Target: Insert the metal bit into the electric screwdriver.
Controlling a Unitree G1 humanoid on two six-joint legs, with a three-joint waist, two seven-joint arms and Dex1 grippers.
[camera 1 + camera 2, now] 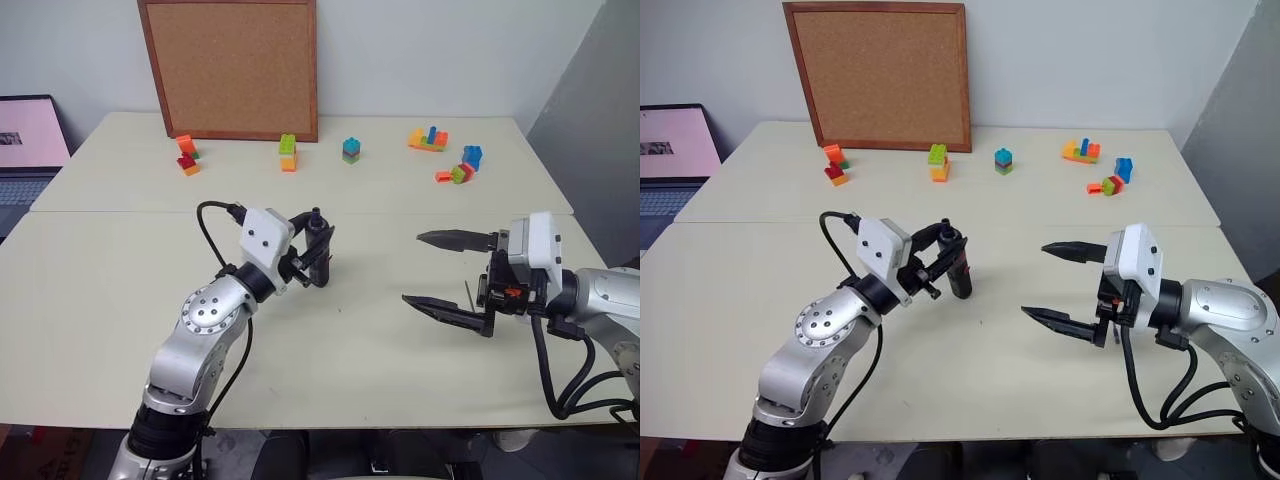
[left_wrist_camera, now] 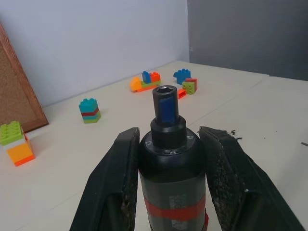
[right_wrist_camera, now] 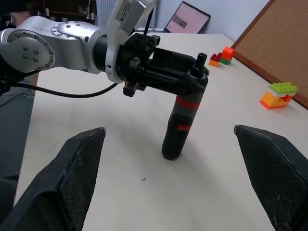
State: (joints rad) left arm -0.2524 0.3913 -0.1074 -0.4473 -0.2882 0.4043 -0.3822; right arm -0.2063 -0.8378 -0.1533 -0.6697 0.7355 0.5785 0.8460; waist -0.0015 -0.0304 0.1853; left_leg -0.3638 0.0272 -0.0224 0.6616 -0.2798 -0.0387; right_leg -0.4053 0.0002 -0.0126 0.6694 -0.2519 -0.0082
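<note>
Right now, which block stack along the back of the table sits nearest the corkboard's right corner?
The green-topped stack with the orange base, just below the corkboard corner. The teal stack stands further right; the red-orange pair lies under the corkboard's left side.

You've got a pale worktop (image 1: 120, 300), a cork board (image 1: 230, 65) leaning on the white wall (image 1: 450, 50) top centre, a laptop (image 1: 28, 140) upper left.

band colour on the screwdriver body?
Red band on the black electric screwdriver; clearest in the right wrist view.

No legible text, label, brand, number or sign on anything.
</note>
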